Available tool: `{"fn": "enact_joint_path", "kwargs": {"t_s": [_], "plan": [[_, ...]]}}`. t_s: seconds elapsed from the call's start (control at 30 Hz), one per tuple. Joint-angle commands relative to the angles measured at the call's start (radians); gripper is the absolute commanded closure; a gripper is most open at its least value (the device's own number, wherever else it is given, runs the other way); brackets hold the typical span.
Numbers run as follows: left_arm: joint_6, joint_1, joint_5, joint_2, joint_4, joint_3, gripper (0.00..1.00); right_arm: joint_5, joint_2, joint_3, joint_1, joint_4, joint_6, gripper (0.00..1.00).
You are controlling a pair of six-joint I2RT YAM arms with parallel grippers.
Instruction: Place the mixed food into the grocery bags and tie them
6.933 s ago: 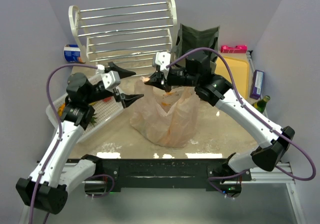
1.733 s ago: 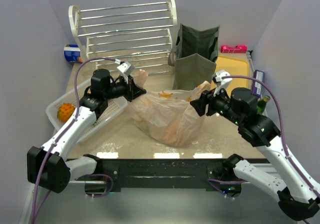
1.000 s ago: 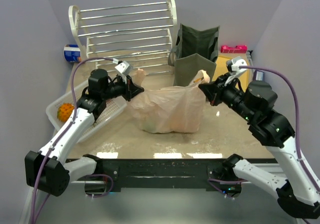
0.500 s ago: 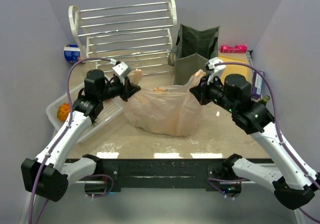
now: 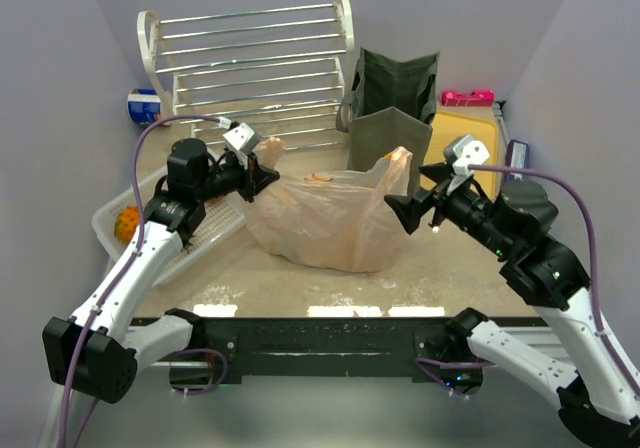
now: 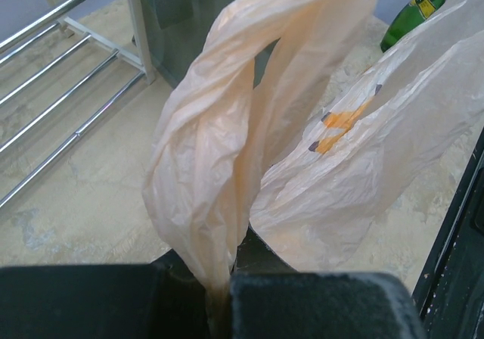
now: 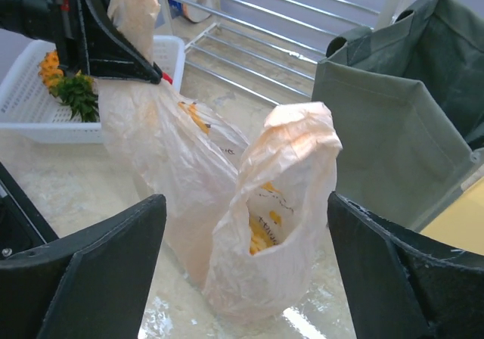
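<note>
Just let go with my right gripper (image 5: 413, 194): jaws wide open, empty, the right handle (image 7: 295, 150) standing loose between them. My left gripper (image 5: 262, 178) stays clamped on the left handle (image 6: 219, 150). The plastic bag (image 5: 330, 223) sits mid-table, not tied yet.

- Chrome wire rack (image 5: 255, 80): stands at back left of the table (image 5: 260, 278).
- White slatted tray (image 5: 100, 223): left side, in front of the rack.
- Yellow board (image 5: 475, 133): flat, back right.
- Pink item (image 5: 467, 97): just behind the board, type unclear.
</note>
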Motion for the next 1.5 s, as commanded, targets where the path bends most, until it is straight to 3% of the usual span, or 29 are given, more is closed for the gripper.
{"fn": "enact_joint_path", "kwargs": {"t_s": [0.0,0.27,0.47,0.7,0.9,1.0,1.03,1.23,1.3,1.4,1.47], "plan": [[0.024,0.011,-0.001,-0.014,0.021,0.014,1.0,0.033,-0.057,-0.023,-0.002,-0.026,-0.073,0.04],[0.024,0.014,0.015,-0.016,0.028,0.011,1.0,0.029,0.018,-0.105,-0.002,0.051,-0.145,0.01],[0.022,0.014,0.033,-0.01,0.033,0.013,1.0,0.056,0.013,-0.197,-0.002,0.199,-0.19,0.01],[0.018,0.016,0.046,0.001,0.038,0.013,1.0,0.168,0.004,-0.273,0.0,0.35,-0.239,0.01],[0.016,0.016,0.061,0.009,0.038,0.017,1.0,0.104,0.013,-0.337,0.0,0.483,-0.297,0.02],[0.019,0.016,0.068,0.01,0.036,0.016,1.0,0.066,0.035,-0.345,-0.002,0.515,-0.308,0.13],[0.021,0.016,0.076,0.01,0.036,0.017,1.0,0.054,0.035,-0.361,-0.002,0.516,-0.308,0.26],[0.013,0.014,0.107,0.032,0.022,0.033,1.0,-0.071,-0.01,-0.406,-0.002,0.606,-0.276,0.68],[-0.01,0.01,0.134,0.053,0.032,0.044,1.0,-0.152,0.008,-0.385,-0.002,0.592,-0.261,0.76],[-0.018,-0.028,0.168,0.093,0.009,0.074,1.0,-0.241,0.082,-0.351,0.0,0.577,-0.235,0.96],[0.013,-0.058,0.168,0.13,-0.028,0.102,1.0,-0.337,0.126,-0.345,0.0,0.591,-0.207,1.0]]}}
